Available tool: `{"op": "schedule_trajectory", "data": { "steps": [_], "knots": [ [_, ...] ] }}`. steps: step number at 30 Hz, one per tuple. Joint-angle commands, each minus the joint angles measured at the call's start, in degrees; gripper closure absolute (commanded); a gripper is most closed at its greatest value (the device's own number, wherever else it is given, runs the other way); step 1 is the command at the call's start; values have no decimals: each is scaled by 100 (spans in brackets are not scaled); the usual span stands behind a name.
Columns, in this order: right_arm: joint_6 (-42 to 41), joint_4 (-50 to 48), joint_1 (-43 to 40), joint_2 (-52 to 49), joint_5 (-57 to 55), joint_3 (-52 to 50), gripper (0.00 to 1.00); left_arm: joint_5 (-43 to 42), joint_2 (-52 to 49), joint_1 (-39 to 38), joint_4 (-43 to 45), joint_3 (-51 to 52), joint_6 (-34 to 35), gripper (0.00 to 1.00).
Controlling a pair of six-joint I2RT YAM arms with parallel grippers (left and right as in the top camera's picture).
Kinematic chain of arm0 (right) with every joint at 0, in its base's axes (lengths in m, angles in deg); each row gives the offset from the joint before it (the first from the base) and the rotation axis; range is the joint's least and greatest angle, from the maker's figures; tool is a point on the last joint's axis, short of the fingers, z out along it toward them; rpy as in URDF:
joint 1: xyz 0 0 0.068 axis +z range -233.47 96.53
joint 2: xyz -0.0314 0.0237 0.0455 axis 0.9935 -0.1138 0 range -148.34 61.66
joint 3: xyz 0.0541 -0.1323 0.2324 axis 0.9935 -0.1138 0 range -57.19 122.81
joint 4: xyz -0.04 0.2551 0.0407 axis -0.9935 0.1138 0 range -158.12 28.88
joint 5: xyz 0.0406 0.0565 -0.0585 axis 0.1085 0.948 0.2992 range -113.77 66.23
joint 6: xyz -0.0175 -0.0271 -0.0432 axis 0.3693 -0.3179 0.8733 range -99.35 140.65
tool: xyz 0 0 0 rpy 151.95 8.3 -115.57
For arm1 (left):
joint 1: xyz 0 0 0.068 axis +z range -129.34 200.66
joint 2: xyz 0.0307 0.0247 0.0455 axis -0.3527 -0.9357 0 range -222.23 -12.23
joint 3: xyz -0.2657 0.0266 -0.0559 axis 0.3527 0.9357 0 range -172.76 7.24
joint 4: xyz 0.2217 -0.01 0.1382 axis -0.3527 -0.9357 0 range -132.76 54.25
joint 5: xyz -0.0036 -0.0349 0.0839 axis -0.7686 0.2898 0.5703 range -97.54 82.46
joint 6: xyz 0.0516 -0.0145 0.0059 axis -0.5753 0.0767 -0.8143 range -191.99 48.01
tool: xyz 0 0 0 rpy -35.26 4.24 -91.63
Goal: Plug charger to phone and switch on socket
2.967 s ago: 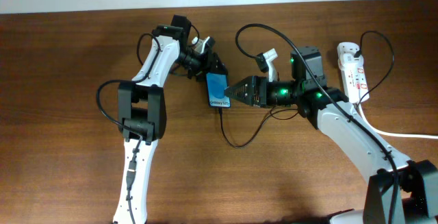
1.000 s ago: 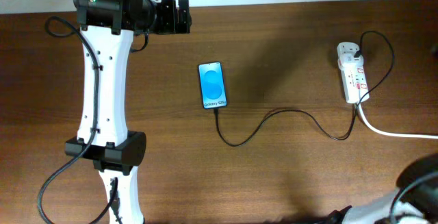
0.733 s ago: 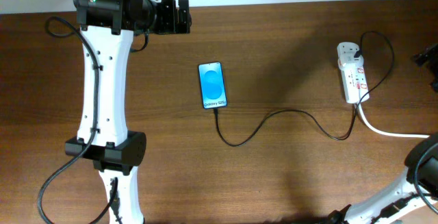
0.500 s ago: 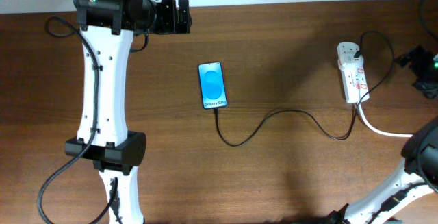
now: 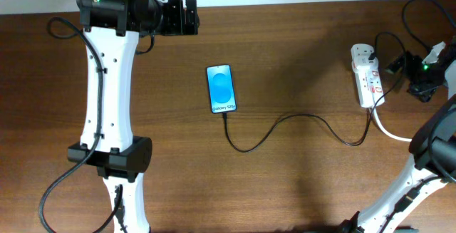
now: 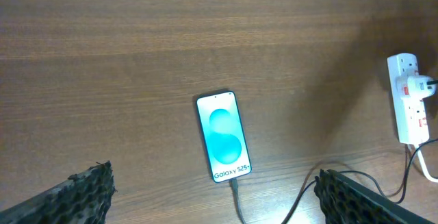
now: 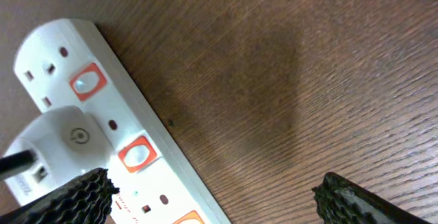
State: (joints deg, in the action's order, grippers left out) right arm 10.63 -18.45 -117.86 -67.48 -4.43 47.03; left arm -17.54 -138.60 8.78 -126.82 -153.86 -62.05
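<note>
The phone (image 5: 221, 88) lies flat mid-table with its blue screen up, also in the left wrist view (image 6: 224, 136). The charger (image 5: 285, 119), a thin black cable, joins the phone's lower edge (image 6: 235, 186) and loops right to a white plug in the socket (image 5: 366, 76). In the right wrist view the socket (image 7: 147, 176) shows red switches (image 7: 137, 152) and that plug (image 7: 65, 142). My right gripper (image 5: 410, 76) hovers open just right of the socket, jaws wide (image 7: 212, 183). My left gripper (image 5: 187, 18) is open, high at the back left, looking down on the phone (image 6: 213, 190).
The socket's thick white cord (image 5: 413, 139) runs off the right edge. The left arm's white link (image 5: 107, 83) stretches along the left side of the table. Bare brown wood lies between phone and socket.
Both grippers have left the phone, where they were three seconds ago. Over the last second the right gripper came in from the right edge towards the socket. The left arm stayed still.
</note>
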Motion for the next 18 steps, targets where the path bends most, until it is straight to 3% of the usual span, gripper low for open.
{"op": "schedule_trajectory", "data": {
  "steps": [1,18],
  "knots": [
    [81,-50,59,-175,-96,-208,2,42,-79,4,4,7,-55,1],
    [79,-326,487,-175,-669,-308,2,42,-79,4,4,7,-55,1]
  ]
}}
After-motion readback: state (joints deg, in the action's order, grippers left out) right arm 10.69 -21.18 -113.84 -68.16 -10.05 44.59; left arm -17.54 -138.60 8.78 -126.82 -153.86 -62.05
